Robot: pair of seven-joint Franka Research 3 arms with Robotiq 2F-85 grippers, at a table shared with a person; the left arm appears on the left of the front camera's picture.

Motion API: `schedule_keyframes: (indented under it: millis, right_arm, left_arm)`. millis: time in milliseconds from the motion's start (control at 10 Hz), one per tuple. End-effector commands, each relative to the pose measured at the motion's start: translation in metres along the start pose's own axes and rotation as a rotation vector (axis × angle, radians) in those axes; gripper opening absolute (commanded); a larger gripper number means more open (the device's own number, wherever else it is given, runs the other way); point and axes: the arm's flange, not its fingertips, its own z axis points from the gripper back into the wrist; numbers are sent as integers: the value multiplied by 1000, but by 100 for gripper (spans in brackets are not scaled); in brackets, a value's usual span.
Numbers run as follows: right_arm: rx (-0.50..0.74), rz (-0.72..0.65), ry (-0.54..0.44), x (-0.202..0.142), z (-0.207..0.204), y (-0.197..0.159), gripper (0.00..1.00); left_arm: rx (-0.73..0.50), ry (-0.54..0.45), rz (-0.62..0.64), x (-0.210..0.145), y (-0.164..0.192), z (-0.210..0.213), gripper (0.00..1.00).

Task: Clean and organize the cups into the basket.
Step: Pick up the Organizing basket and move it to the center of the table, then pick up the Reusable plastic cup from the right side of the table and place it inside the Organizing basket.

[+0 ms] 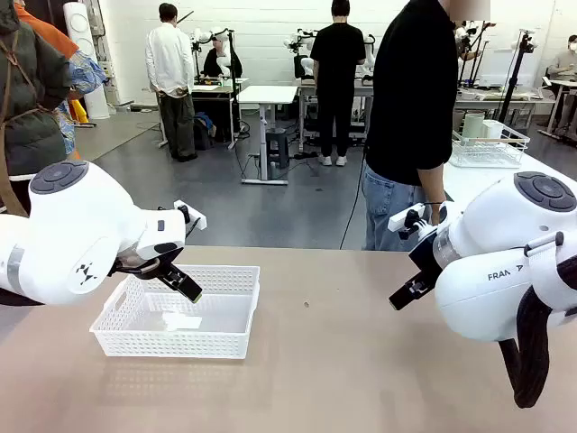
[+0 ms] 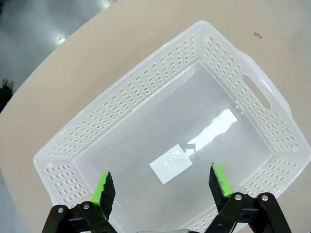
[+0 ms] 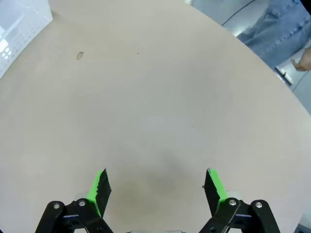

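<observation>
Basket [image 1: 171, 343] bears a white sticker [image 2: 170, 167]; right arm [image 1: 491, 289] reads "FRAN".

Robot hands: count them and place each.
2. The left hand hangs open above the basket; the right hand hangs open above bare table to its right.

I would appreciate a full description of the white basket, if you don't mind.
The basket is a shallow rectangular tray of white, glossy plastic with lattice-holed walls and a cut-out handle in an end wall. It sits flat on the tan table, toward the robot's left, holding nothing but a pale sticker on its floor. The open left gripper hangs over it, apparently without touching.
</observation>
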Motion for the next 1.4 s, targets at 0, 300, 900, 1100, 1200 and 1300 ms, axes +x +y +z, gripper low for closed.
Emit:
schedule_keyframes:
  millis: [0,300,900,1100,1200,1300]
  right_arm:
    - [0,0,0,0,0,0,100]
    - [0,0,0,0,0,0,100]
    - [0,0,0,0,0,0,100]
    - [0,0,0,0,0,0,100]
    - [0,0,0,0,0,0,100]
    - [0,0,0,0,0,0,100]
  left_arm:
    - [0,0,0,0,0,0,100]
    - [0,0,0,0,0,0,100]
    - [0,0,0,0,0,0,100]
    - [0,0,0,0,0,0,100]
    - [0,0,0,0,0,0,100]
    - [0,0,0,0,0,0,100]
